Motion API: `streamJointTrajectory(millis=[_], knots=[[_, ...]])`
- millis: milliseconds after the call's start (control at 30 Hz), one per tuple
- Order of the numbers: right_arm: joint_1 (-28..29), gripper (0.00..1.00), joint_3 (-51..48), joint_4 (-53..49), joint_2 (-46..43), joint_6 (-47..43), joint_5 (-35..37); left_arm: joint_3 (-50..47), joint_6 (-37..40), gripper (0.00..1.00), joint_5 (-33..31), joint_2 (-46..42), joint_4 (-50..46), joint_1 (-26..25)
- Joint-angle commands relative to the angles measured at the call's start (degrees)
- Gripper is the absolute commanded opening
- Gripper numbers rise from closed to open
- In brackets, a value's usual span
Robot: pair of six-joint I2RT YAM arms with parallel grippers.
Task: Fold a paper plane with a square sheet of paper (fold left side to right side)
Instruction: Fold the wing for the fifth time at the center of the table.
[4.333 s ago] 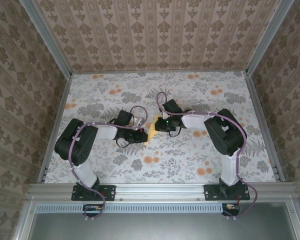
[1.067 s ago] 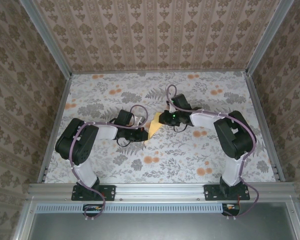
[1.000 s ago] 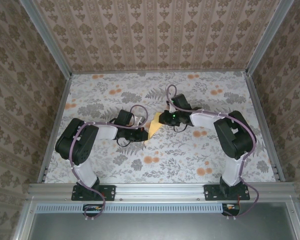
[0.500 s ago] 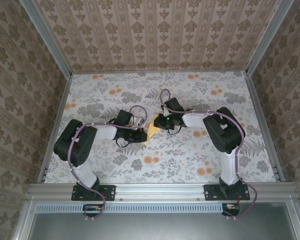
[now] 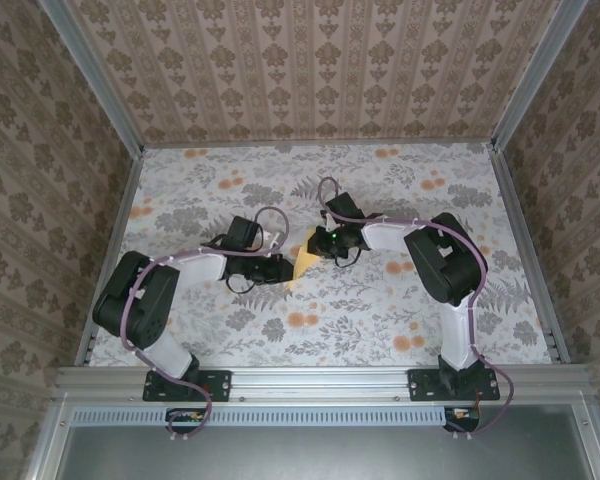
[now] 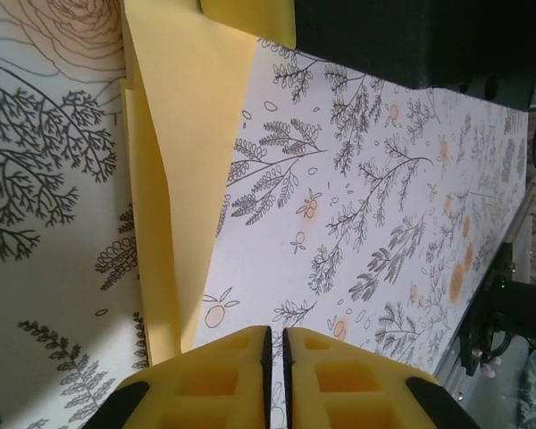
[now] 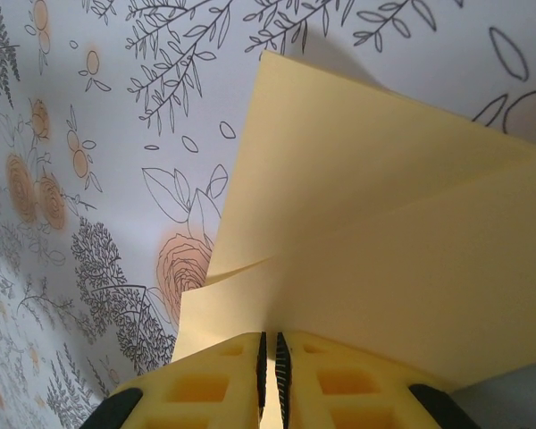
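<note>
Yellow sheet of paper (image 5: 302, 266) lies folded mid-desk (image 5: 380, 315). The right gripper (image 7: 269, 338) is over it with jaws slightly open. The left gripper (image 6: 276, 332) has just loosened to a slit beside it, probably letting the crease go.

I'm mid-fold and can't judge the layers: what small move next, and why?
Probably lower the right gripper slightly to lay the loose layer under it flat. Its jaws are slightly open over the sheet, whose layers gape apart; the left gripper sits beside the sheet, nothing between its jaws.
</note>
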Motion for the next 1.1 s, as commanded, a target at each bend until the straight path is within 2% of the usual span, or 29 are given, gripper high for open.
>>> streamJointTrajectory(millis=[0,333,1067], knots=[[0.0,0.16,-0.1,-6.3,2.7,-1.4,4.1,-0.7,-0.6,0.15,1.7,1.9,0.6,0.1],[0.0,0.16,0.3,-7.8,3.0,-2.0,5.0,-0.1,1.2,0.17,0.2,4.7,-0.3,0.1],[-0.1,0.16,2.0,-12.5,4.6,-4.0,7.1,-1.1,1.2,0.17,-3.2,3.9,-0.7,1.4]])
